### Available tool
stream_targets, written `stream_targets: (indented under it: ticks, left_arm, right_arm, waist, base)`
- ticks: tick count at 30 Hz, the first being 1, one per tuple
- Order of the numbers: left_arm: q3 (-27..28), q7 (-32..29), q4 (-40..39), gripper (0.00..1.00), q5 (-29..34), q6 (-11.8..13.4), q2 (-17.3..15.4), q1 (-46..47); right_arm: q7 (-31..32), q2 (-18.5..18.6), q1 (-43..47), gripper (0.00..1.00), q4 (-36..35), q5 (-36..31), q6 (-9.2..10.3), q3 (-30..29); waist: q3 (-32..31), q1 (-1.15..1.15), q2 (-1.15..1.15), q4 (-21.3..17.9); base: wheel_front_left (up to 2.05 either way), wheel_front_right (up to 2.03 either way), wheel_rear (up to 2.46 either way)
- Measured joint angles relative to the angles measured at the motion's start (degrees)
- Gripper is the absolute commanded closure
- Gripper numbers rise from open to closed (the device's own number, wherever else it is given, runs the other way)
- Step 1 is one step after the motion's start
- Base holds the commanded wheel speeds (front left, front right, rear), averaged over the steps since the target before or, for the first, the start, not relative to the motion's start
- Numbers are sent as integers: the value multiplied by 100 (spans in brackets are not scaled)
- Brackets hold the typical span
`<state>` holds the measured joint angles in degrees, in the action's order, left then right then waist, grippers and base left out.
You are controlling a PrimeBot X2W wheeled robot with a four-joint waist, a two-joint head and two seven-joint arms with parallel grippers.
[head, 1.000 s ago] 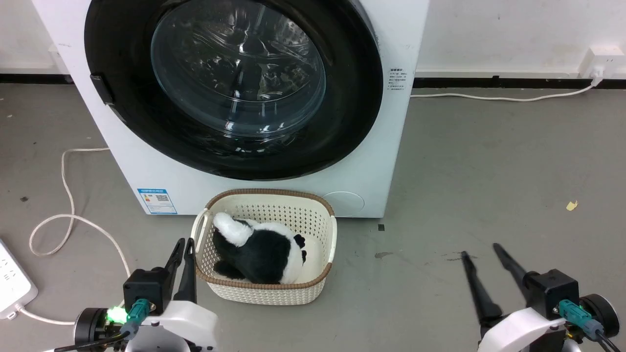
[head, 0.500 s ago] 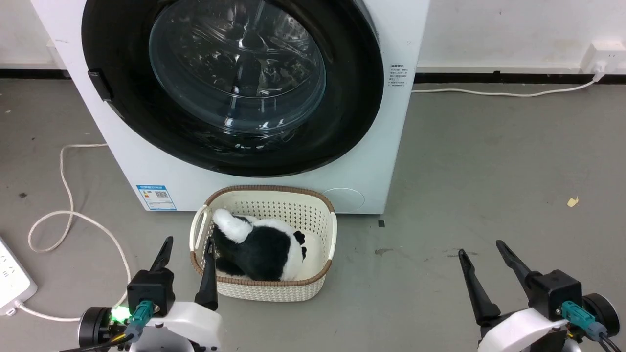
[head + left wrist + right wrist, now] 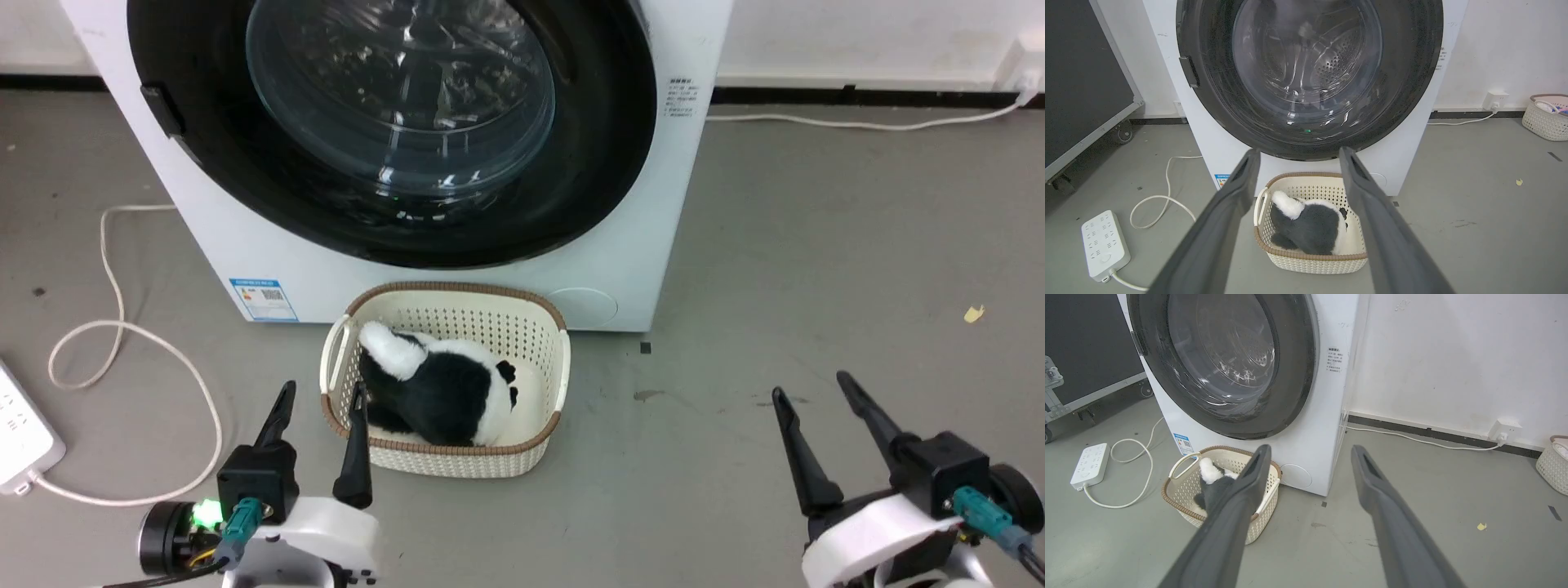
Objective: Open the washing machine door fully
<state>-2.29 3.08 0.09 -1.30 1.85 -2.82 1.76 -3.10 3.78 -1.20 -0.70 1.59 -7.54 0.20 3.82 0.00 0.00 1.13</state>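
The washing machine [image 3: 245, 245] is a big white front-loader filling the top of the head view. The washing machine door [image 3: 400, 98], a glossy black rim around bulging glass, lies flat against the washer's front. Its small black handle [image 3: 161, 109] sits on the rim's left side. Low at the left, my left gripper [image 3: 322, 388] is open and empty beside a basket, well short of the door. At the lower right my right gripper [image 3: 810, 384] is also open and empty above the floor. The left wrist view looks between the left gripper [image 3: 1299, 150] fingers at the door [image 3: 1306, 61] and handle [image 3: 1189, 71].
A cream basket [image 3: 457, 287] holding a black-and-white plush [image 3: 441, 388] stands on the floor right in front of the washer. A white power strip [image 3: 20, 433] and looped cable [image 3: 122, 327] lie at the left. A black wheeled case [image 3: 1081, 81] stands left; another basket [image 3: 1545, 118] far right.
My left gripper's fingers have spread from close together to open. The head camera has shifted, so the washer and basket sit higher in the view. The door stays flat against the washer.
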Motion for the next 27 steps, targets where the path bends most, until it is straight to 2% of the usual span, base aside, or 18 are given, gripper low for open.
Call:
stream_targets:
  ticks: [9, 10, 12, 20, 27]
  left_arm:
    - [-98, 104, -51, 0, -48, 58, 0, 162]
    - [-110, 110, -55, 0, -49, 62, 0, 189]
    - [-137, 134, -62, 0, -59, 104, 1, 214]
    - [-260, 235, -97, 0, -109, 174, 1, 329]
    - [-339, 312, -127, 0, -148, 225, 1, 420]
  right_arm:
    - [-65, 160, -386, 0, -7, 313, 0, -20]
    - [-65, 170, -438, 9, -7, 348, 0, -29]
    - [-62, 190, -554, 100, -5, 437, 0, -53]
    - [52, 297, -1082, 100, -4, 1022, 0, -188]
    - [386, 323, -1655, 100, 59, 1592, 0, -375]
  waist:
    - [264, 0, 0, 103]
    - [293, 0, 0, 115]
    - [348, 0, 0, 144]
    - [560, 1, 0, 277]
    - [738, 1, 0, 404]
  base:
    - [0, 0, 0]
    - [0, 0, 0]
    - [0, 0, 0]
    - [0, 0, 0]
    - [0, 0, 0]
